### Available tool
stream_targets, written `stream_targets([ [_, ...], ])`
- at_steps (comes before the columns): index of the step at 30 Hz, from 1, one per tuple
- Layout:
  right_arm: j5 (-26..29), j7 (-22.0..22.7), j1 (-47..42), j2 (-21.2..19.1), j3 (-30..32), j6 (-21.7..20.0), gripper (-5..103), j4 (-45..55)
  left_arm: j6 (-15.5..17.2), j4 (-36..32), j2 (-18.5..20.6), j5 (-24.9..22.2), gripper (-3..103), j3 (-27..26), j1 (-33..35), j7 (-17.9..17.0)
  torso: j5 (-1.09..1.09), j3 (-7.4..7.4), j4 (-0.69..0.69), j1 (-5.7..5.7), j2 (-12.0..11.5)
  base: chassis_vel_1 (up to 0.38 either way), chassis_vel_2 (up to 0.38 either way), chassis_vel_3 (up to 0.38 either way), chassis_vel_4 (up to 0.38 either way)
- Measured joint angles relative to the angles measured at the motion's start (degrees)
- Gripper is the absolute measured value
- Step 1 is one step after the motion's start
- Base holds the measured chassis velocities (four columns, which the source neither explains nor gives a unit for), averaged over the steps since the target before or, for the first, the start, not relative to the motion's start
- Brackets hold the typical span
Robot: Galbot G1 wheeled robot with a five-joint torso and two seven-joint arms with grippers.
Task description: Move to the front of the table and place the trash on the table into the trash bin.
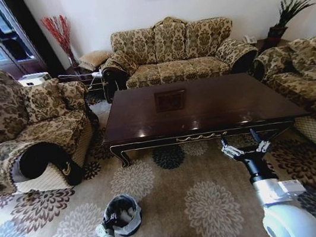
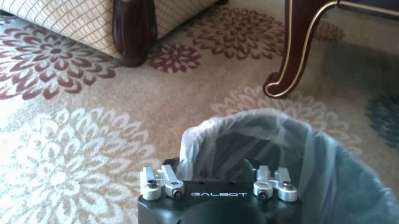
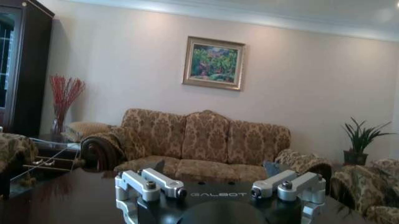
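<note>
Your left gripper (image 2: 215, 184), jaws wide, hovers over the lined round black trash bin (image 2: 274, 154); your open right gripper (image 1: 246, 148) risks clipping the glossy dark-brown table (image 1: 204, 108) just ahead.

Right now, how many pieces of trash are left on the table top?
0. The table shows bare glossy wood in the head view. The trash bin on the carpet holds scraps, under the open left end effector.

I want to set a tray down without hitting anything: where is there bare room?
The table top looks bare from the long sofa side to its near edge. The near right edge is crowded: the right gripper hovers there, fingers open. The trash bin and left gripper occupy the carpet at near left.
</note>
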Motion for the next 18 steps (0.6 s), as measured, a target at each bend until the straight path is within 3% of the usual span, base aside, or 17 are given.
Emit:
stream_targets([
  [4,0.0,0.0,0.0,0.0,0.0,0.0,100,0.0,0.8,-8.11,0.42,-3.18,88,-0.83,2.75,-0.44,-0.01,0.0,-0.01,0.0,0.0,0.0,0.0,0.0,0.0],
  [6,0.0,0.0,0.0,0.0,0.0,0.0,100,0.0,1.55,-11.76,0.46,-3.92,93,-1.35,3.67,-1.09,0.0,0.0,-0.01,0.0,0.0,0.0,0.0,0.0,0.0],
  [11,0.0,0.0,0.0,0.0,0.0,0.0,100,0.0,2.7,-19.25,0.37,-3.41,99,-2.87,5.29,-2.18,-0.01,0.0,-0.01,0.0,0.0,0.0,0.0,0.0,0.0],
  [15,0.0,0.0,0.0,0.0,0.0,0.0,100,0.0,0.9,-34.26,-2.57,4.06,100,-6.62,8.32,-2.78,-0.01,0.0,-0.02,0.0,0.0,0.0,0.0,0.0,0.0],
  [16,0.0,0.0,0.0,0.0,0.0,0.0,100,0.0,0.9,-34.26,-2.57,4.06,100,-6.62,8.32,-2.78,-0.01,0.0,-0.02,0.0,0.0,0.0,0.0,0.0,0.0],
  [18,0.0,0.0,0.0,0.0,0.0,0.0,100,0.0,2.6,-44.32,-3.95,5.09,100,-6.98,12.34,-2.77,0.01,0.0,0.0,0.0,-0.01,0.0,0.0,0.0,0.0],
])
